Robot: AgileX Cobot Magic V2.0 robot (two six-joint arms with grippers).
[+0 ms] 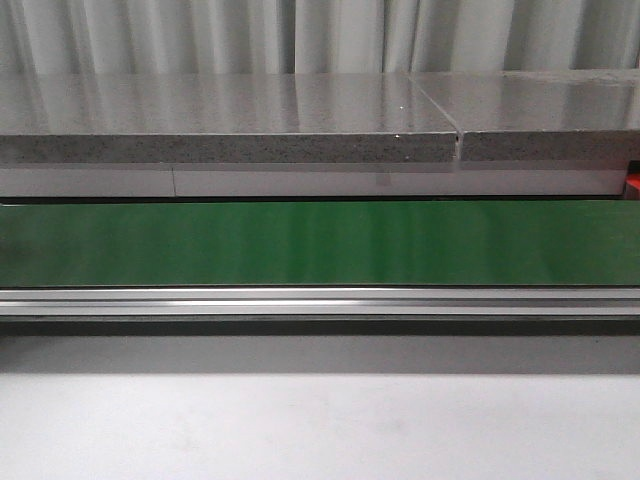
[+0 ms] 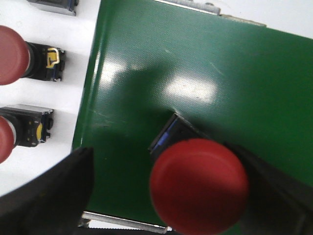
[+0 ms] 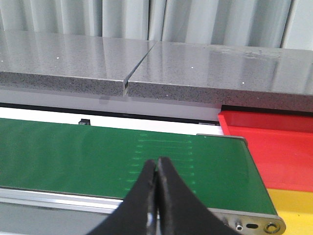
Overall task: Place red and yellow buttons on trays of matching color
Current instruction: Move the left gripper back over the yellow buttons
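In the front view the green conveyor belt (image 1: 320,243) runs across the whole picture, with a metal rail (image 1: 320,300) along its near side and a grey stone slab (image 1: 230,120) behind it. No arm and no button shows in this view.

In the left wrist view the left gripper (image 2: 166,191) hangs over the green belt (image 2: 195,73). Its two black fingers (image 2: 49,196) stand well apart. Between them sits a red button (image 2: 198,186) with a big round cap, and its dark body rests on the belt. One finger seems to be right against the cap; the other is clearly apart from it. It is not possible to tell if the first finger really touches. Beside the belt, on a white surface (image 2: 73,88), lie more red buttons (image 2: 10,55) with dark bodies, two of them with a yellow part. They are cut by the picture edge.

In the right wrist view the right gripper (image 3: 157,196) has its fingertips pressed together, with nothing between them. It is above the near part of the belt (image 3: 98,156). At the end of the belt stands the red tray (image 3: 274,142), and just in front of it the yellow tray (image 3: 293,210). Both trays show only their bare surface here.
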